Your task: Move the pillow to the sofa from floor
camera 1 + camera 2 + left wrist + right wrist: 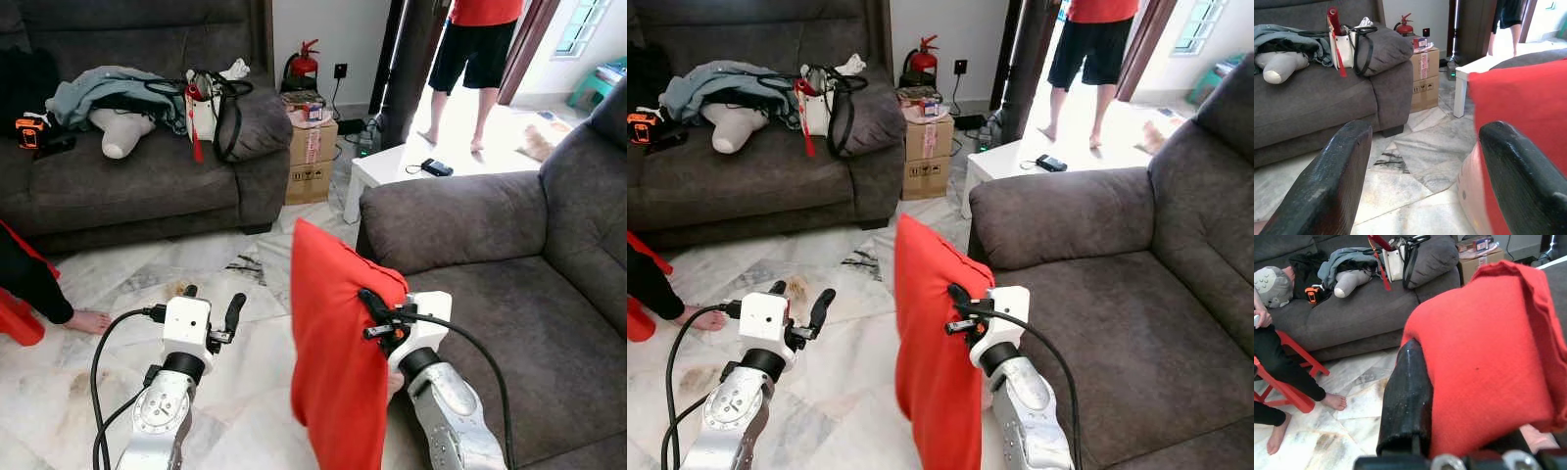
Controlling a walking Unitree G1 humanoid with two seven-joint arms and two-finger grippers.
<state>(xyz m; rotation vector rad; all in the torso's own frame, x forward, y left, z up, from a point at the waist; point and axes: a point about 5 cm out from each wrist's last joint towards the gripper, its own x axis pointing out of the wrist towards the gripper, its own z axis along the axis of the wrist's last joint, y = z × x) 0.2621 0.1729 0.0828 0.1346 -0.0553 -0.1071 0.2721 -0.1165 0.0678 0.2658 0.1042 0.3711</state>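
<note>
We have two grey sofas in front of us: the far sofa (147, 186) on the left, piled with clothes, a bag and a pale cushion, and the near sofa (519, 304) on our right, whose seat lies bare. Between them runs the marble floor (127, 284), with a cardboard box (312, 152) and a small white table (377, 171) further back, and a person (475, 59) standing in the doorway beyond. The red pillow (338, 352) is already off the floor: we hold it upright in the air, just left of the near sofa's seat and in front of its armrest. Our right gripper (377, 313) is clamped on the pillow's edge, one black finger (1405, 391) pressed flat against the red cloth. Our left gripper (211, 313) hangs over the floor to the left, its fingers (1332, 186) spread apart with nothing between them, near the pillow but apart from it. So we judge the pickup done and the carry mostly done; what is left is to swing the pillow right over the seat, lower it, and let go.
</note>
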